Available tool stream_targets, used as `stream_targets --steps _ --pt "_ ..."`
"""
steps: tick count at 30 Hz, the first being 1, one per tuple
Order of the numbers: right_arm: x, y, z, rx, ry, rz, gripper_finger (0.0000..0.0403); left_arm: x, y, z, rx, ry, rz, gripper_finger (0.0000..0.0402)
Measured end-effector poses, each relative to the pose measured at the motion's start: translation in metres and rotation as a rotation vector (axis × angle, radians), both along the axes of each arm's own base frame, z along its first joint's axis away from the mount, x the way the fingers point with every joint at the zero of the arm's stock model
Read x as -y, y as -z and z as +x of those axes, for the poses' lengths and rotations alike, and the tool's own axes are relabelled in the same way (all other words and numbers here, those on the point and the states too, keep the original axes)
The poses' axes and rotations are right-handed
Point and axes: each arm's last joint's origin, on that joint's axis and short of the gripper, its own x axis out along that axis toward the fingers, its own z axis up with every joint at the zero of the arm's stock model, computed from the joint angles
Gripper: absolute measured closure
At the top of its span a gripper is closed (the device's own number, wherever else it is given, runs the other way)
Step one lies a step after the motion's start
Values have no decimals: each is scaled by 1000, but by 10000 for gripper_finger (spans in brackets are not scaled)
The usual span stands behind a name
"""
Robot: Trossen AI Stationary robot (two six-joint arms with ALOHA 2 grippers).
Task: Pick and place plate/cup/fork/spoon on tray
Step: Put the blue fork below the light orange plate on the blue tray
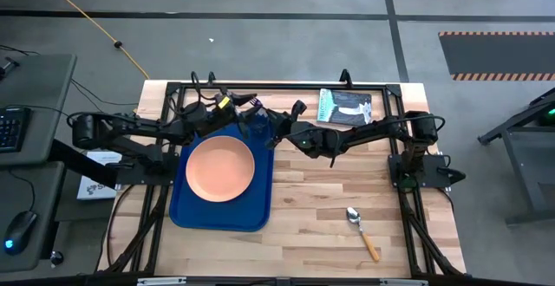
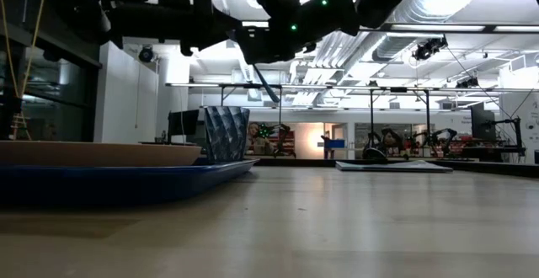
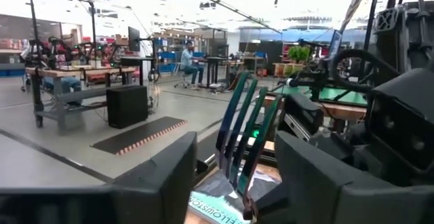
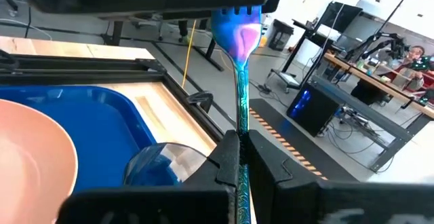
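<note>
The dark-blue tray (image 1: 182,212) lies on the table's left half, and the peach plate (image 1: 220,169) rests flat on it. The dark see-through cup (image 2: 223,133) stands upright on the tray's far right corner, also visible in the right wrist view (image 4: 159,163). Above the cup, my right gripper (image 4: 239,149) is shut on the light-blue fork (image 4: 237,30). My left gripper (image 3: 234,176) is open, its fingers standing on either side of the fork's tine end (image 3: 244,132) without touching it. The spoon (image 1: 362,232) lies on bare wood near the table's front right. My right gripper pinches the fork's handle (image 4: 239,125) between its two shut fingers. It comes in about level from the table's right, with the handle slanting steeply across the fingers. The tine end sticks out beyond the fingertips toward my left gripper. The fork is lifted clear, above the cup.
A flat teal-and-black packet (image 1: 345,107) lies at the table's far right. The black frame rail (image 1: 286,85) runs along the far edge. Bare wood (image 1: 321,199) stretches between the tray and the spoon.
</note>
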Motion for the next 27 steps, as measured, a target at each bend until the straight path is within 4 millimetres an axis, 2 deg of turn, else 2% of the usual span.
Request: stream_targets --steps 3,7,9,15,21,27 --pt "1 0 0 3 1 2 403 0 0 0 -6 -14 0 269" --pt "1 0 0 0 -2 3 402 -1 3 0 -42 -54 18 361" --pt "1 1 0 1 -10 10 398 -1 3 0 -48 -59 28 389" --pt "0 1 0 -17 -33 10 357 -2 4 -2 -100 -91 65 397" --pt "0 -12 -13 -103 -20 25 270 0 -6 -14 -154 -146 97 398" --pt "-1 -19 -25 -184 -47 67 198 18 -31 -38 -125 21 111 400"
